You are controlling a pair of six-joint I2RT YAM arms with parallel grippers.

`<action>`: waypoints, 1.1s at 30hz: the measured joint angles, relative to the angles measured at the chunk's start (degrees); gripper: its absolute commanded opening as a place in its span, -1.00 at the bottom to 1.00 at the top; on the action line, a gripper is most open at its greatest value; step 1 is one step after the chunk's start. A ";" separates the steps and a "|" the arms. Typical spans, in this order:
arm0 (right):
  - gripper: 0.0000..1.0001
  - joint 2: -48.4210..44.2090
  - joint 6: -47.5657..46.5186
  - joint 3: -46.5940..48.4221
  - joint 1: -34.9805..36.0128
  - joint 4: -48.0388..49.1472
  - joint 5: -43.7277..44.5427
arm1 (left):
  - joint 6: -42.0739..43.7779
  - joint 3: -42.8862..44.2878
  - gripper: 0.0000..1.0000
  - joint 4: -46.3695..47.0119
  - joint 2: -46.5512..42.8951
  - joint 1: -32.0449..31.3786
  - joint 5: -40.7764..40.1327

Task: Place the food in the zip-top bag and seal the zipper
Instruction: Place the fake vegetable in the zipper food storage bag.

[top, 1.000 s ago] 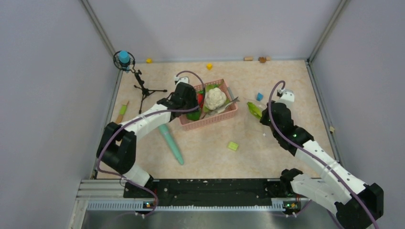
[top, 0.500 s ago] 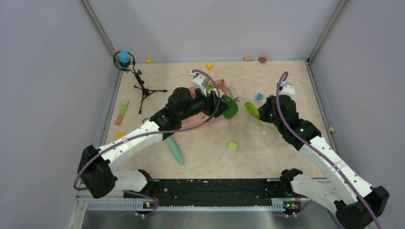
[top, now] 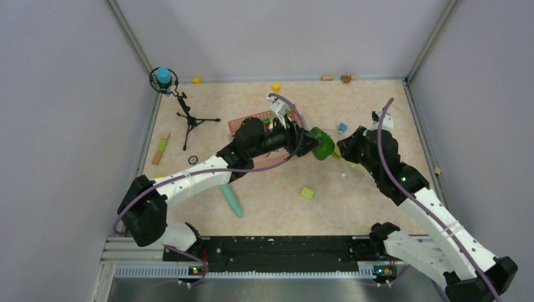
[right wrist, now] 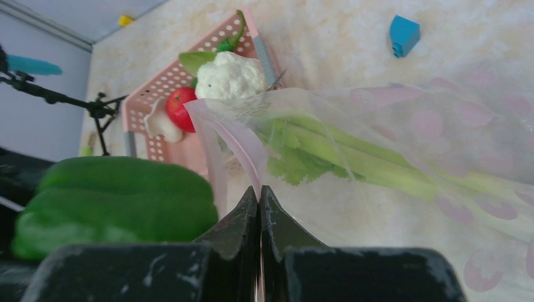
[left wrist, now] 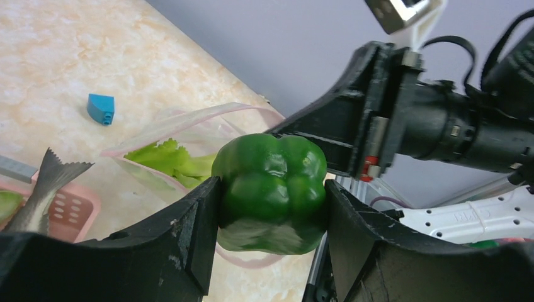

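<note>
Green pepper (left wrist: 271, 182) sat clamped between the left gripper's (left wrist: 272, 217) fingers, just at the open mouth of the bag (right wrist: 441, 126), right of the basket (right wrist: 167, 78). The right gripper (right wrist: 259, 195) was pinched together on the zipper (right wrist: 236, 141) (a leafy stalk (right wrist: 352, 154) lay inside the bag). Cauliflower (right wrist: 230, 75) and tomato (right wrist: 179, 107) sat in the basket.

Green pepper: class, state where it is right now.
Left wrist view: the green pepper is clamped in the jaws of the left gripper, just outside the open mouth of the zip-top bag.
</note>
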 measured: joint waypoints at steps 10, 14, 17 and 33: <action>-1.00 -8.17 4.22 -1.86 0.00 4.79 -1.92 | -2.99 0.02 -0.69 4.24 4.61 -0.50 1.86; -1.00 -7.89 4.74 -1.86 0.00 5.38 -2.51 | -2.27 1.11 -0.67 4.28 5.68 -1.14 1.81; -1.00 -7.85 5.25 -1.86 0.00 5.40 -2.78 | -0.57 2.95 -0.57 2.89 6.91 -1.84 1.25; -1.00 -9.14 3.19 -1.84 0.00 5.14 -2.01 | 2.64 3.78 0.94 -0.17 7.39 -2.95 2.95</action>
